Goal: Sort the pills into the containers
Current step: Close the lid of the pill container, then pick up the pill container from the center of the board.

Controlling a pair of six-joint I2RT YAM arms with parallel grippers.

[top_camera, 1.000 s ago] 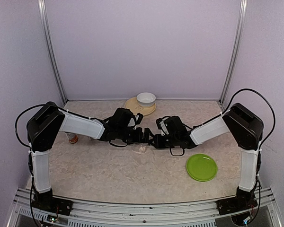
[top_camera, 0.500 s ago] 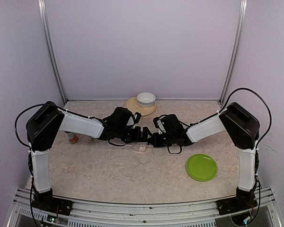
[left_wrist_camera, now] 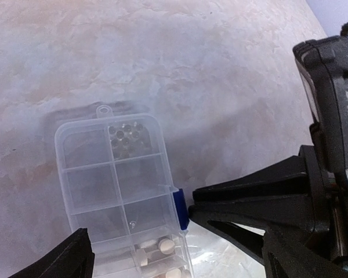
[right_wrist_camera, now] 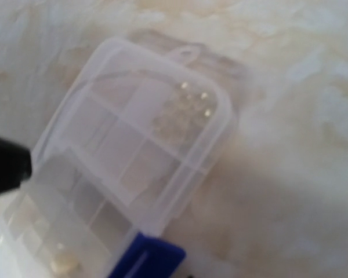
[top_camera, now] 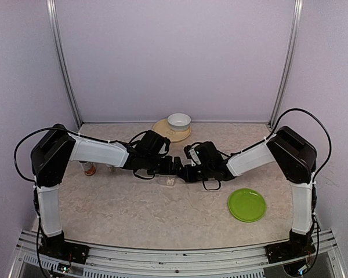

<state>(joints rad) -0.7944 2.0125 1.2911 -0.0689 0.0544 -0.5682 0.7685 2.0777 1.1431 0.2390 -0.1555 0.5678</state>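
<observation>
The right gripper [top_camera: 184, 172] has slid leftward, closer to the left gripper [top_camera: 173, 166] and the pill box [top_camera: 170, 181], and its jaws have pinched nearly together. Its elbow [top_camera: 293, 152] has followed slightly left. The box seems nudged a little left too.

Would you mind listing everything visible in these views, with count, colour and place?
pill box: one, clear, with a blue latch, mid-table between the grippers.
whitish pills: several, in the box's compartments nearest the left wrist camera.
small translucent pellets: several, in a far corner compartment.
bowl: one, white, on the tan plate.
tan plate: one, back centre.
green plate: one, near right.
small bottle: one, orange, left side of the table.
table: one, marbled beige.
left gripper: open, over the box.
right gripper: nearly shut, tips at the blue latch.
</observation>
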